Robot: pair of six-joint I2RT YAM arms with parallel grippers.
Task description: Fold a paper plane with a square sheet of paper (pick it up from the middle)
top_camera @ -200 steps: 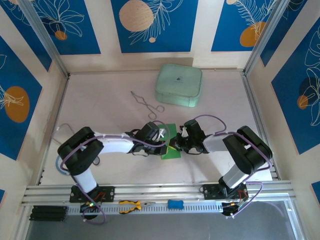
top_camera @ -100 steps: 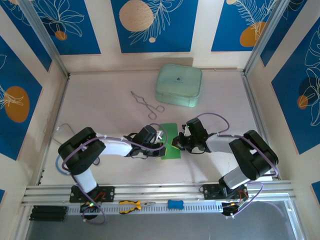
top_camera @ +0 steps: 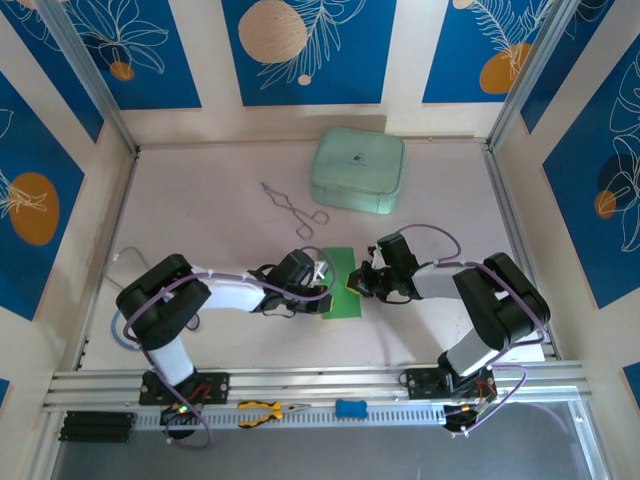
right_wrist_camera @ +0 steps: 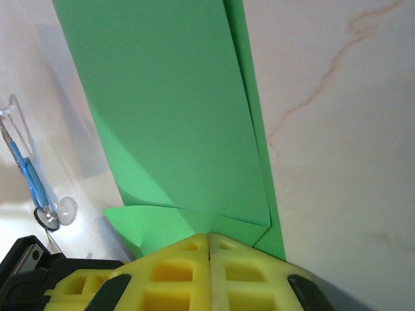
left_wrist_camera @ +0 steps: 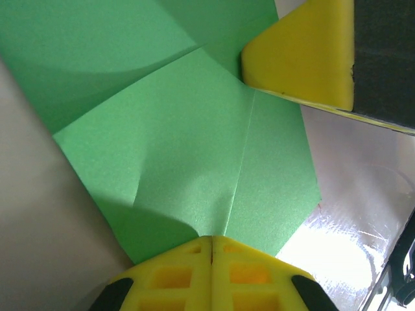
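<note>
From above, the partly folded bright green sheet of paper (top_camera: 340,303) lies on the pale marbled table (top_camera: 200,210) in the near middle, between the two arms and well apart from the pale mint-green rounded case (top_camera: 358,171) at the far side. The left gripper (top_camera: 327,282) meets its left edge and the right gripper (top_camera: 353,286) its right edge. A thin wire tong (top_camera: 294,208) lies between the sheet and the case. In the left wrist view, the left gripper's (left_wrist_camera: 211,241) yellow foam fingers are pressed together, their tips at the edge of the sheet (left_wrist_camera: 188,155) where a crease ends. A yellow pad of the other gripper (left_wrist_camera: 305,58) rests on the far corner. In the right wrist view, the right gripper (right_wrist_camera: 209,238) is likewise pressed together. Its tips are on the layered edge of the sheet (right_wrist_camera: 162,110), which lies flat on the table.
</note>
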